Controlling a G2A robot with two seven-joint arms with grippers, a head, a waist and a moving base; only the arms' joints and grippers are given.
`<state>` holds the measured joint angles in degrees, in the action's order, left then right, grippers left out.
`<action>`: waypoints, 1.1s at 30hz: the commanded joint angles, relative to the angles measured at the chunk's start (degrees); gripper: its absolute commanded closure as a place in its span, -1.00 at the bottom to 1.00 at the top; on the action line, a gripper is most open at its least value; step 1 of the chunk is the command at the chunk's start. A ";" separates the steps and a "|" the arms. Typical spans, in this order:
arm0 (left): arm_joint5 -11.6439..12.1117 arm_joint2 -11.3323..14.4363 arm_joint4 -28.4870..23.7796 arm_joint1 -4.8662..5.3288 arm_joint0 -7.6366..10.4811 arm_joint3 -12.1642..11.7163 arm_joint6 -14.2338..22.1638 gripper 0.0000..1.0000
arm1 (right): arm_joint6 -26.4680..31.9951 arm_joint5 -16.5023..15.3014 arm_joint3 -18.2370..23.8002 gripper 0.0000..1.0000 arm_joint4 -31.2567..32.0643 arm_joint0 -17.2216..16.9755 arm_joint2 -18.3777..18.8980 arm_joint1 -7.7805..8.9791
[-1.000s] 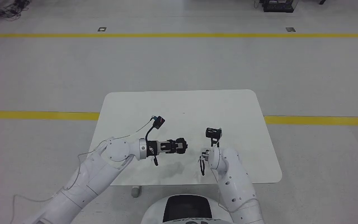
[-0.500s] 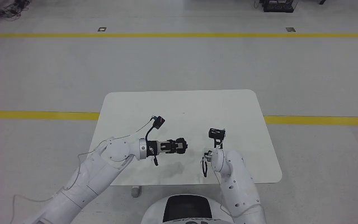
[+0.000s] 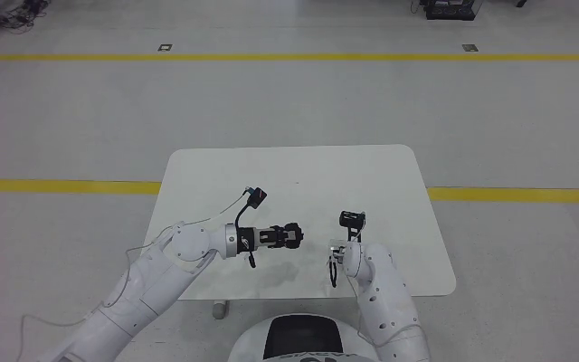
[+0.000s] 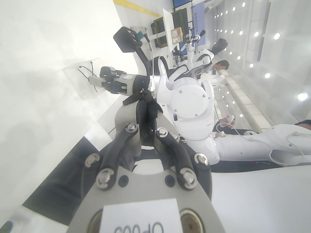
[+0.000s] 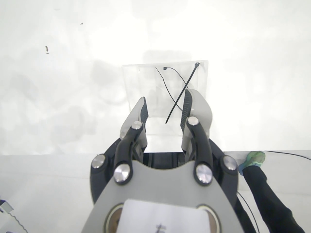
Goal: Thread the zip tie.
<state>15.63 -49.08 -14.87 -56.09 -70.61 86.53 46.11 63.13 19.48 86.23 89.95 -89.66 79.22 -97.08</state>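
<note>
Left hand (image 3: 295, 235) hangs over the middle of the bench (image 3: 298, 172) when you look down from above. It points across at the right hand (image 3: 336, 247), which is aimed down at the near part of the bench a little further right. The two are near each other but apart. From up here I can't make out any ties.

From the left wrist, the left hand (image 4: 145, 120) has its dark pads pressed together. A dark scrap shows at their tips, but I can't tell whether anything is pinched there. Beyond it the right hand (image 4: 94, 83) hovers just above a clear tray (image 4: 73, 73) with thin black lines in it.

The right wrist makes things plain. Here the right hand (image 5: 165, 112) is spread wide with nothing in it, poised over the clear tray (image 5: 136, 86). Inside lie a thicker zip tie (image 5: 188, 81) and at least one thinner zip tie (image 5: 165, 68), crossed over each other and unlooped. The thicker one's tail reaches in between the spread fingers.

By my reckoning nothing is threaded yet. A tie has to be picked up, then its tail fed through its own head.
</note>
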 commanded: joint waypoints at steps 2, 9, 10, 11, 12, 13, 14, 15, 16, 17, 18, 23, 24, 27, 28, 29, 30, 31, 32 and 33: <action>0.00 0.00 0.00 0.00 0.00 0.00 0.00 1.00 | -0.31 0.00 -1.46 0.30 0.00 0.73 -0.42 0.25; 0.00 0.00 0.00 0.00 0.00 0.00 0.00 1.00 | 0.17 0.00 -4.29 0.30 0.00 2.75 -1.09 1.14; 0.00 0.00 0.00 0.00 0.00 0.00 0.00 1.00 | 0.29 0.00 -4.41 0.30 0.00 2.89 -1.16 1.22; 0.00 0.00 0.00 0.00 0.00 0.00 0.00 1.00 | 0.42 0.00 -4.53 0.30 0.00 3.04 -1.22 1.31; 0.00 0.00 0.00 0.00 0.00 0.00 0.00 1.00 | 0.51 0.00 -4.64 0.30 0.00 3.14 -1.26 1.37; 0.00 0.00 0.00 0.00 0.00 0.00 0.00 1.00 | 0.62 0.00 -4.79 0.32 0.00 3.24 -1.28 1.43; 0.00 0.00 0.00 0.00 0.00 0.00 0.00 1.00 | 0.69 0.00 -5.05 0.32 0.00 3.36 -1.27 1.50; 0.00 0.00 0.00 0.00 0.00 0.00 0.00 1.00 | 0.74 0.00 -5.48 0.32 0.00 3.55 -1.27 1.61; 0.00 0.00 0.00 0.00 0.00 0.00 0.00 1.00 | 0.88 0.00 -5.72 0.32 0.00 3.70 -1.29 1.67; 0.00 0.00 0.00 0.00 0.00 0.00 0.00 1.00 | 1.01 0.00 -5.94 0.32 0.00 3.84 -1.32 1.72; 0.00 0.00 0.00 0.00 0.00 0.00 0.00 1.00 | 1.17 0.00 -6.21 0.32 0.00 3.99 -1.35 1.79; 0.00 0.00 0.00 0.00 0.00 0.00 0.00 1.00 | 1.61 0.00 -7.00 0.42 0.00 4.48 -1.49 2.02; 0.00 0.00 0.00 0.00 0.00 0.00 0.00 1.00 | 1.65 0.00 -7.12 0.48 0.00 4.54 -1.55 2.05; 0.00 0.00 0.00 0.00 0.00 0.00 0.00 1.00 | 1.68 0.00 -7.45 0.76 0.00 4.63 -1.70 2.07; 0.00 0.00 0.00 0.00 0.00 0.00 0.00 1.00 | 1.65 0.00 -7.67 0.82 0.00 4.68 -1.76 2.07; 0.00 0.00 0.00 0.00 0.00 0.00 0.00 1.00 | 1.63 0.00 -7.81 0.86 0.00 4.73 -1.80 2.08; 0.00 0.00 0.00 0.00 0.00 0.00 0.00 1.00 | 1.61 0.00 -7.89 0.94 0.00 4.78 -1.83 2.08; 0.00 0.00 0.00 0.00 0.00 0.00 0.00 1.00 | 1.58 0.00 -7.95 1.00 0.00 4.80 -1.91 2.09; 0.00 0.00 0.00 0.00 0.00 0.00 0.00 1.00 | 1.54 0.00 -7.94 1.00 0.00 4.79 -1.98 2.09; 0.00 0.00 0.00 0.00 0.00 0.00 0.00 1.00 | 1.53 0.00 -7.88 1.00 0.00 4.76 -2.03 2.10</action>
<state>15.63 -49.08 -14.87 -56.09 -70.61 86.53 46.11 64.68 19.48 78.29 89.95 -84.87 77.23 -94.98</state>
